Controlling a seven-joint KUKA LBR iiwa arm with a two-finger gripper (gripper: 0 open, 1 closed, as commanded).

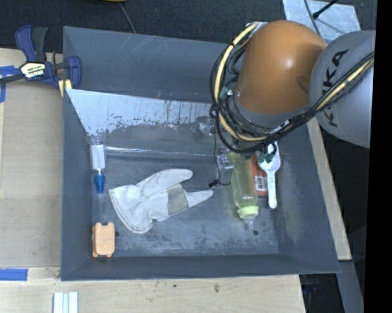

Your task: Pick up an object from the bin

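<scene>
Nearest the front wall of the bin (178,265), a small orange block (103,239) lies in the left corner, untouched. Just behind it, a white work glove (152,199) lies crumpled flat across the middle of the floor. To the right lies a yellow-green plastic bottle (244,190), and just beside it an orange-red packet with a label, then a white spoon-like item. Along the left wall lies a clear syringe with a blue tip (99,171).

Farther back, the gripper (223,164) hangs low at the top end of the bottle, near the glove's fingertips, mostly covered by the arm's orange cover (281,65) and cables. Whether it is apart or together cannot be told, and nothing is seen held in it.

As I judge it, the pick is not yet done: everything rests on the floor, and the grasp and lift remain.
</scene>
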